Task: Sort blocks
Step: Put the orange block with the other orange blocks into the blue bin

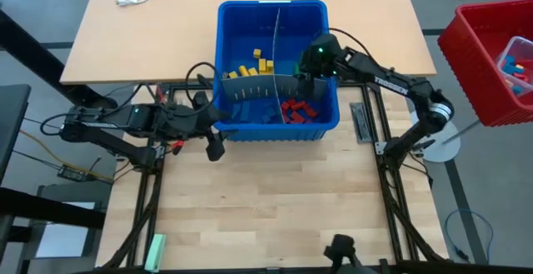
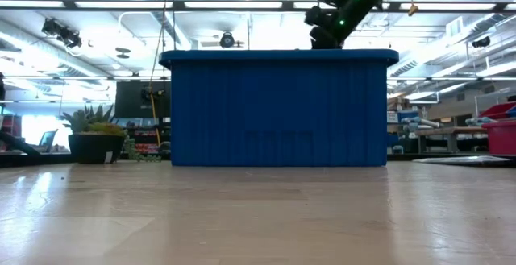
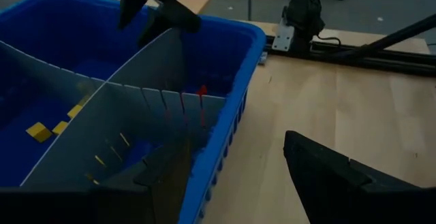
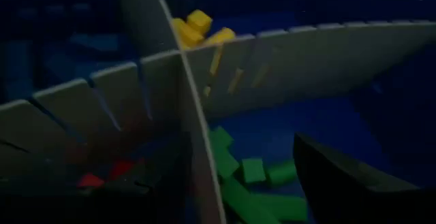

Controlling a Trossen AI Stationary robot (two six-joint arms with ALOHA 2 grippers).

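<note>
Right gripper [image 1: 310, 76] hangs inside blue bin [image 1: 321, 128], fingers spread, empty. Its wrist view shows green blocks [image 4: 245, 176]; overhead shows red blocks [image 1: 296, 110] at 6 o'clock. Left gripper [image 1: 215, 145] open outside.

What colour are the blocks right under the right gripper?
Green blocks; clearest in the right wrist view.

A tall blue bin [image 2: 278, 108] stands on the wooden table [image 2: 258, 217]; a dark arm [image 2: 347, 3] hangs above its rim.
</note>
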